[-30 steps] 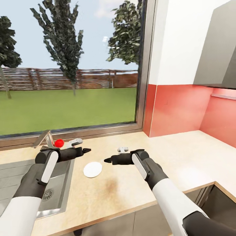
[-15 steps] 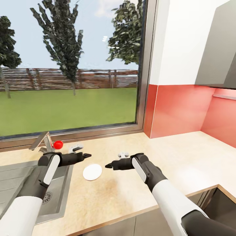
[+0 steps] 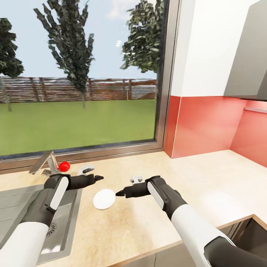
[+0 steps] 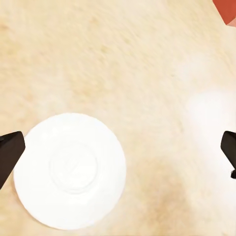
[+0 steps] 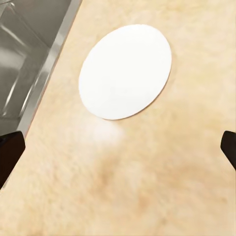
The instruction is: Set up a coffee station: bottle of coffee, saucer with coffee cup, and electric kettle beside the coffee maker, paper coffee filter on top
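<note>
The small flat round white saucer (image 3: pixel 104 199) lay on the long light-wood kitchen countertop (image 3: pixel 193 178), between the two grippers. From the head camera, the left gripper (image 3: pixel 99 177) hovered just beyond and to the left of the plate, and the right gripper (image 3: pixel 118 193) pointed at the plate's right edge, close beside it; whether it touched could not be told there. That view showed each gripper only as a dark narrow tip, so it did not settle how the jaws stood.

The wrist cameras did. In the left wrist view the saucer (image 4: pixel 70 170) sat below one black fingertip (image 4: pixel 9 152), with the other fingertip far across the frame: the left jaws were spread wide and held nothing. The right wrist view showed the saucer (image 5: pixel 125 71) ahead of the released, wide-spread right fingers (image 5: pixel 10 151), empty too, with bare wood between them. It also showed the inset steel sink (image 5: pixel 27 54) to the left of the plate.

The head view also took in the tap with its red knob (image 3: pixel 64 166) behind the left gripper, the window, and the red wall panel (image 3: pixel 207 124) well off to the right of the right gripper.
</note>
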{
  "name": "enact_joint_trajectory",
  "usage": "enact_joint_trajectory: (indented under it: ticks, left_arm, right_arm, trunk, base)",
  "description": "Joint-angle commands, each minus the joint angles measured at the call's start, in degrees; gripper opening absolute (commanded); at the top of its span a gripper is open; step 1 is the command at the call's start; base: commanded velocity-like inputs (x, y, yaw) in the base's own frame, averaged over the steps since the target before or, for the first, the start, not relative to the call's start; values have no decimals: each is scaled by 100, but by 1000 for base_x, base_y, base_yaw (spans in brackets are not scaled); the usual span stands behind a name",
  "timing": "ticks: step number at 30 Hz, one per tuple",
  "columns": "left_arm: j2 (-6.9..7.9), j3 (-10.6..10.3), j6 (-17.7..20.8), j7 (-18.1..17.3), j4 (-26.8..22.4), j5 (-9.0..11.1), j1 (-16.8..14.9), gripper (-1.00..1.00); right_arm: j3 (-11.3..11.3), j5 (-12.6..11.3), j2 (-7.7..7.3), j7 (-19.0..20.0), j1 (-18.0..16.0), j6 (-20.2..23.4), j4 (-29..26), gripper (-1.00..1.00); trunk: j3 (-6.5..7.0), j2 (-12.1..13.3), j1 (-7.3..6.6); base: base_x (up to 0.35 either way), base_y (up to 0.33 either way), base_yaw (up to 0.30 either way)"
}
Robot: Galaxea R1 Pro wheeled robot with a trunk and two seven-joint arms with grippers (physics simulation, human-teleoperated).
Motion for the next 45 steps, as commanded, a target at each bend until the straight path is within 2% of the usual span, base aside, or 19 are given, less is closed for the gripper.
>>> enact_joint_trajectory:
  ticks: [1, 9, 28, 35, 45]
  left_arm:
    - [-2, 11, 23, -58, 0, -49, -2, 100]
    - [-10, 20, 28, -58, -4, -40, 144, 100]
    - [-13, 21, 28, -58, -4, -40, 156, 100]
    - [-19, 20, 23, -66, -4, -40, 156, 100]
    - [-134, 21, -37, -72, -10, -40, 156, 100]
  right_arm:
    - [5, 11, 0, 19, -2, 18, 8, 100]
    - [24, 11, 0, 28, -2, 18, 53, 100]
    - [24, 11, 0, 20, -2, 18, 45, 100]
    - [23, 11, 0, 20, -2, 18, 45, 100]
    - [19, 11, 0, 20, -2, 18, 45, 100]
  trunk:
    - [-3, -5, 2]
    - [-3, -5, 2]
    - [-8, -5, 2]
    - [-8, -5, 2]
    - [-8, -5, 2]
  base:
    - [13, 3, 0]
    - [52, 18, 2]
    - [3, 2, 34]
    - [0, 0, 218]
    - [18, 0, 258]
